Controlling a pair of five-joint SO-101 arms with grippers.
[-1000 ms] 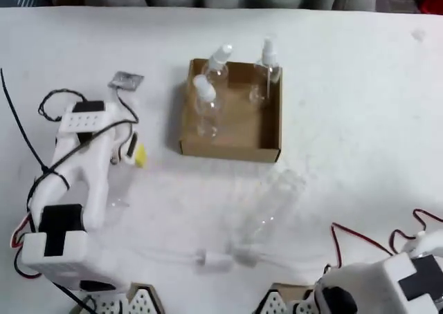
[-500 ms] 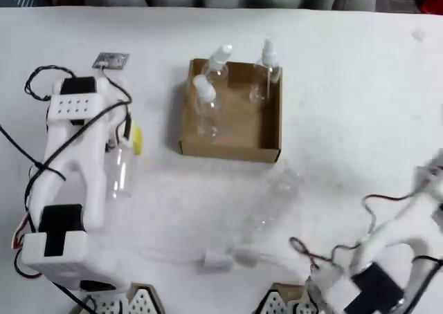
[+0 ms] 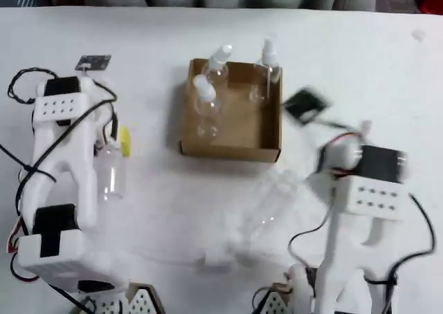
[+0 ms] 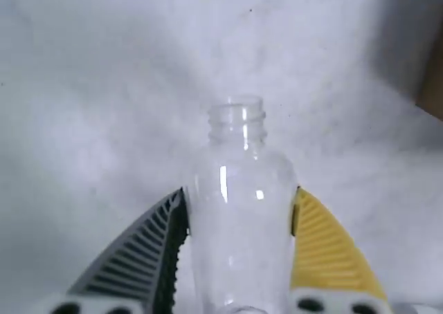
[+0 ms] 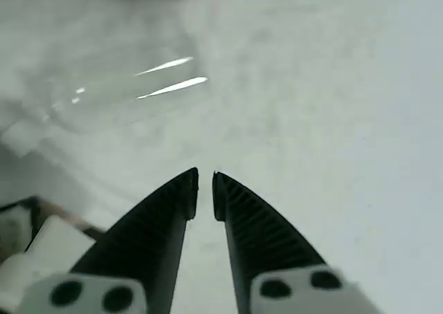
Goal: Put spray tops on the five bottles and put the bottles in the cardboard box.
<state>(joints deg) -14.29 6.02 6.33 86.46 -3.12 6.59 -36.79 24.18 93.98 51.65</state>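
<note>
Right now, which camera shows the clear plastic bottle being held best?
Left wrist view: the clear plastic bottle, capless, sits between the left gripper's fingers. The high view shows it faintly beside that arm; the right wrist view faces another bottle.

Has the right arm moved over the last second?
Yes. The right arm has swung up from the high view's bottom right corner toward the cardboard box.

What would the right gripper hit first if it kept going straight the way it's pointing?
Probably the clear bottle lying on its side: in the right wrist view, the right gripper points toward one end of it. Depth is unclear, so it may meet the white table just beside it first.
</note>
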